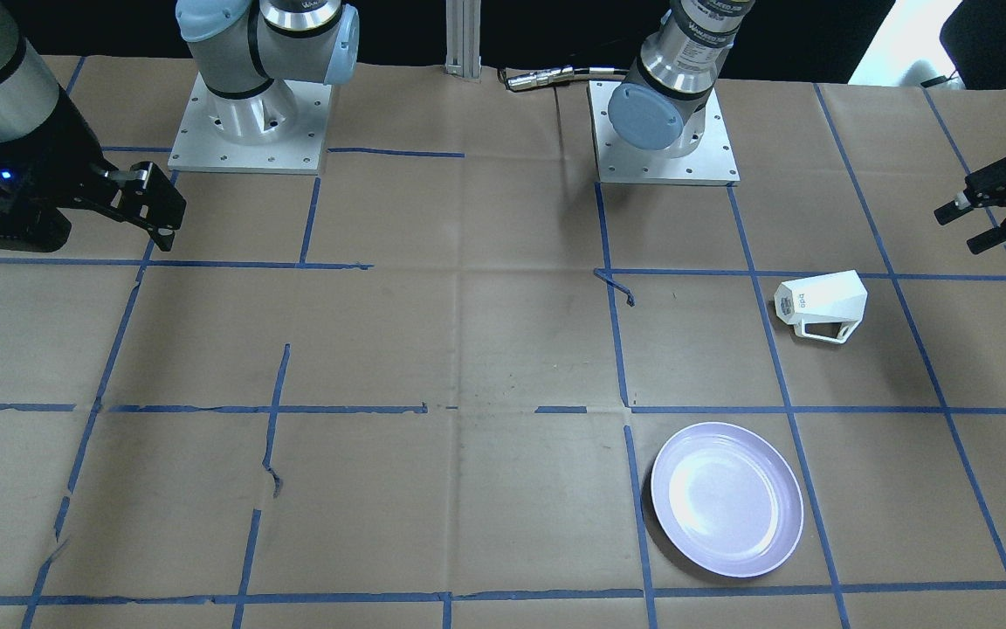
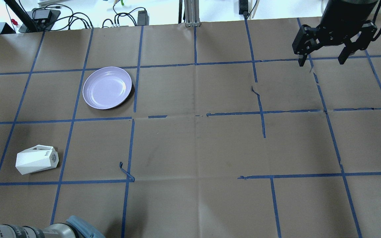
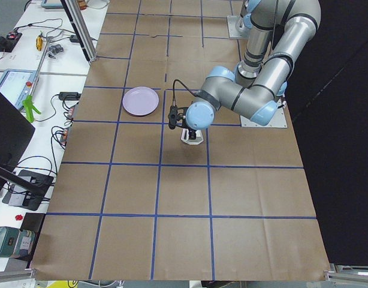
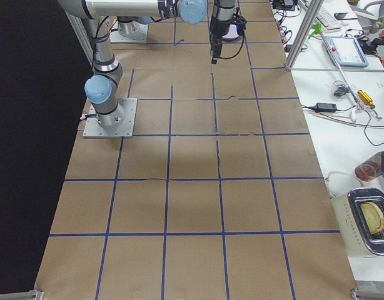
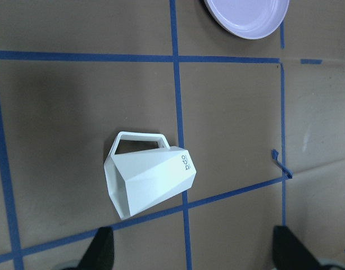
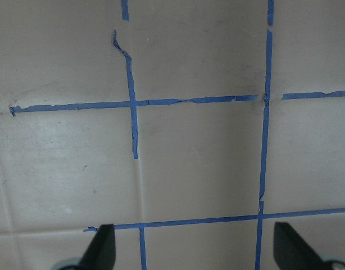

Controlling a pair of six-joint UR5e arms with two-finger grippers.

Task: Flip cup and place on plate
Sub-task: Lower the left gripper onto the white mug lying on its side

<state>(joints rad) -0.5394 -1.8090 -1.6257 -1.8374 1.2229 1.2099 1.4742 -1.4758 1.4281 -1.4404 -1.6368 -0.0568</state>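
Note:
The white faceted cup [image 1: 822, 301] lies on its side on the paper-covered table, handle flat on the paper, with nothing gripping it. It also shows in the overhead view [image 2: 36, 161] and the left wrist view [image 5: 150, 183]. The lavender plate [image 1: 727, 498] sits empty and apart from the cup, also seen from overhead [image 2: 107, 87] and at the top of the left wrist view [image 5: 248, 14]. My left gripper [image 5: 193, 253] is open and empty, hovering above the cup; it shows at the front view's right edge [image 1: 961, 229]. My right gripper [image 2: 324, 49] is open and empty, far from both.
Brown paper with blue tape grid lines covers the table [image 2: 197, 148]. The two arm bases [image 1: 250, 122] stand on the robot's side. Cables and equipment [image 2: 45, 15] lie beyond the far edge. A bit of tape [image 2: 126, 172] curls up near the middle.

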